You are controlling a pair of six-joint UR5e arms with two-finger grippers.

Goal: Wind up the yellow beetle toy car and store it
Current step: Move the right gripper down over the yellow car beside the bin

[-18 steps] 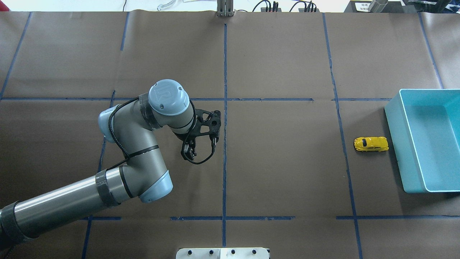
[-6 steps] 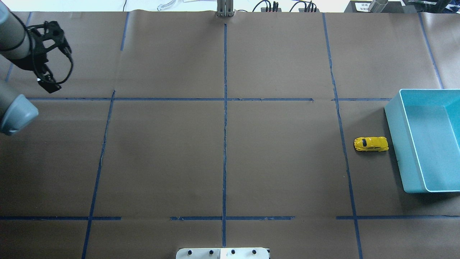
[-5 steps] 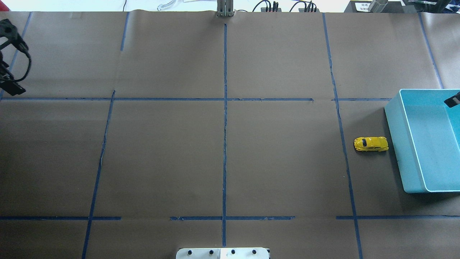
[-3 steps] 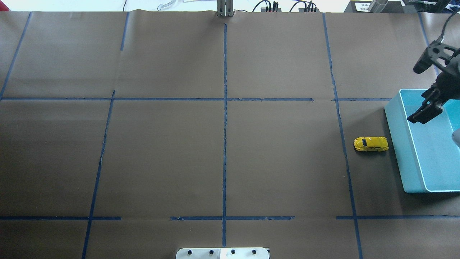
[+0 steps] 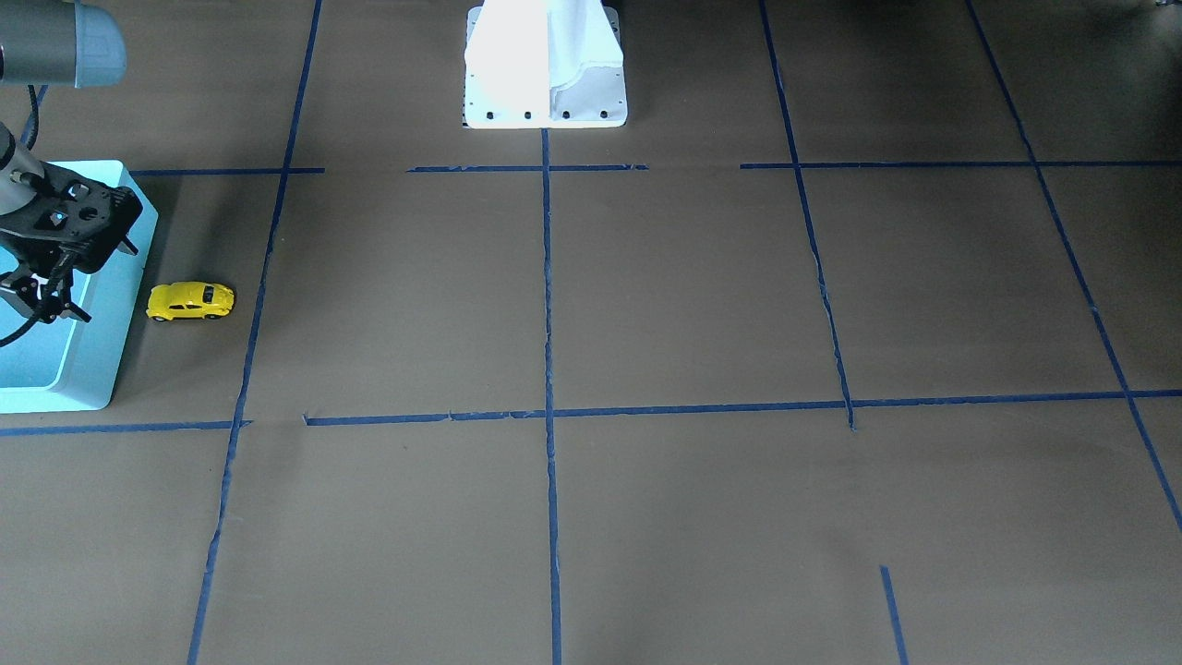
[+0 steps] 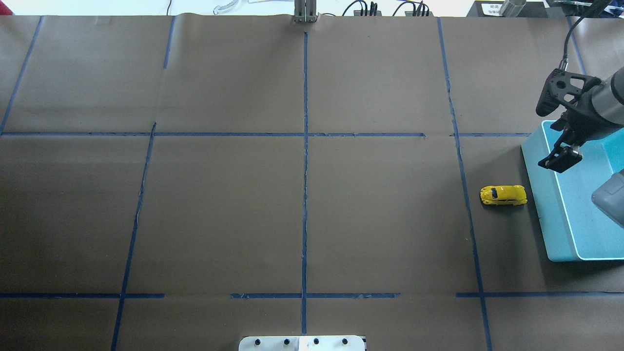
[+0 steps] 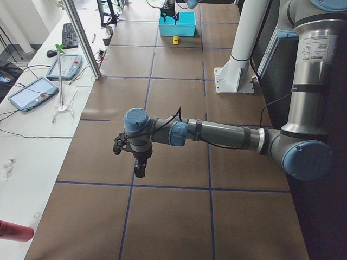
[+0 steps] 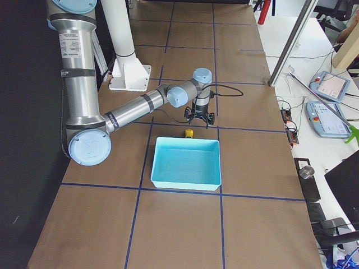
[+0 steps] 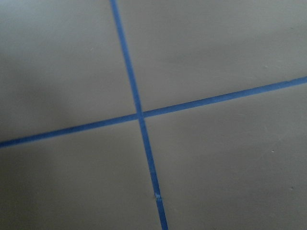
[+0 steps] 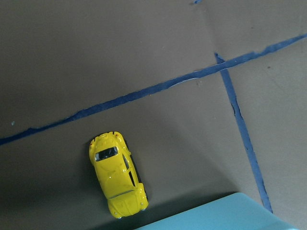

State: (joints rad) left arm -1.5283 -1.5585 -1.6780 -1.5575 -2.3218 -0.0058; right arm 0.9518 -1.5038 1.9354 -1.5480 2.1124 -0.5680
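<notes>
The yellow beetle toy car (image 6: 503,195) stands on the brown paper just left of the teal bin (image 6: 548,214). It also shows in the front-facing view (image 5: 190,301) and in the right wrist view (image 10: 117,175). My right gripper (image 6: 559,161) hangs above the bin's far left corner, a little beyond the car and apart from it. In the front-facing view (image 5: 42,303) its jaws look open and empty. My left gripper (image 7: 140,170) shows only in the exterior left view, far from the car; it is open.
The teal bin (image 5: 92,360) sits at the table's right end, its inside bare where it shows. Blue tape lines (image 6: 305,146) cross the brown paper. The white robot base (image 5: 545,65) stands at the near edge. The left wrist view shows only paper and tape.
My left arm has swung away to the left, out of the overhead view. My right arm has come in from the right over the bin towards the car. The car has not moved.
</notes>
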